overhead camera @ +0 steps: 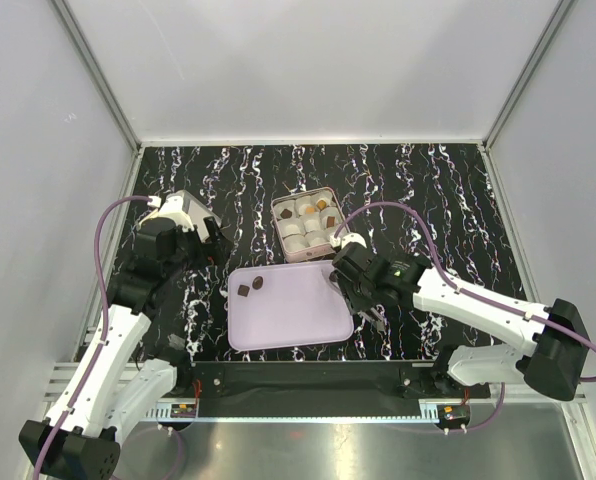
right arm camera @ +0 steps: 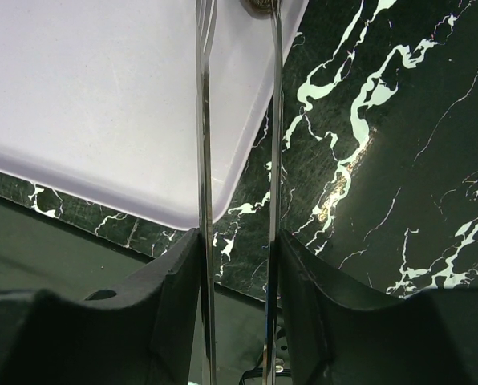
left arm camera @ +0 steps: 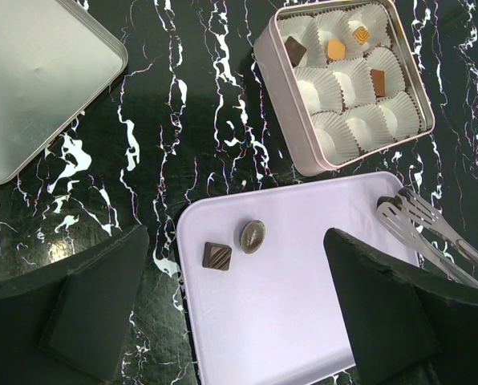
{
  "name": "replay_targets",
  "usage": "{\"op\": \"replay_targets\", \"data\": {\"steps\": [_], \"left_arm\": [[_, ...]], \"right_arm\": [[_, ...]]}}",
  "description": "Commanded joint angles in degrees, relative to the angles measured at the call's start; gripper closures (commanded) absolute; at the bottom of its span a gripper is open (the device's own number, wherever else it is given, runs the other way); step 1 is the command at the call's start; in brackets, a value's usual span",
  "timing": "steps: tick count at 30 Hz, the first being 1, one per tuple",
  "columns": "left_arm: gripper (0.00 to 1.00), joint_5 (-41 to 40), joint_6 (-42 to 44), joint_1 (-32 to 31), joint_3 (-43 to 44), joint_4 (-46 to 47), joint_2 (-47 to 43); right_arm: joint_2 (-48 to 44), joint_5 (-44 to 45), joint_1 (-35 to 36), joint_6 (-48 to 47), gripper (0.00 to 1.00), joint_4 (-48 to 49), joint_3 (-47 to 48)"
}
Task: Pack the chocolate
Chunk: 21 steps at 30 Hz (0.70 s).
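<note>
Seems to be mid-pick, partway through the packing. Already in the paper cups (left arm camera: 335, 136) of the square tin (left arm camera: 303, 136), upper right of the left wrist view: four pieces of chocolate (left arm camera: 295, 50), two dark and two orange-tan, with several cups bare. Left on the lilac tray (left arm camera: 303, 321), lower centre of that frame: one dark square and one oval piece side by side, plus a third dark piece at the tray's upper right corner.

Clenched on a pair of metal tongs (left arm camera: 422, 223) with the right gripper (right arm camera: 237, 237), both blades pressed between the fingers. Reaching with the tong tips to that corner piece, right by the rim; touching or merely beside it, cannot tell, nor whether pinched.

Released and spread wide at the left gripper (left arm camera: 235, 234), hovering over the table beside the tray, holding nothing. Off at upper left, flat on the marbled table (left arm camera: 191, 120): the tin's lid (left arm camera: 38, 80).

Calls next, probably, for squeezing the tongs on the corner piece, lifting clear of the rim, carrying it up-frame to a bare cup and letting go gently. Worth guarding against: slipping of so small a piece from smooth blades, or nudging it off the tray's edge.
</note>
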Motion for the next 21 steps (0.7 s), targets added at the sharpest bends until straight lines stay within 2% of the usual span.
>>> {"op": "replay_targets", "data": {"steps": [1, 5, 13, 21], "left_arm": [[0.01, 0.29, -0.24, 0.31, 1.65, 1.58, 0.11], [0.01, 0.38, -0.24, 0.31, 1.74, 1.67, 0.29], [0.01, 0.47, -0.15, 0.31, 1.83, 1.67, 0.47], [0.01, 0.91, -0.15, 0.40, 1.83, 1.93, 0.64]], "right_arm": [[-1.81, -0.32, -0.42, 0.77, 0.53, 1.47, 0.76], [-1.02, -1.28, -0.42, -0.02, 0.53, 1.03, 3.83], [2.23, -7.52, -0.42, 1.03, 0.54, 4.98, 3.58], [0.57, -4.01, -0.51, -0.46, 0.53, 2.27, 7.18]]}}
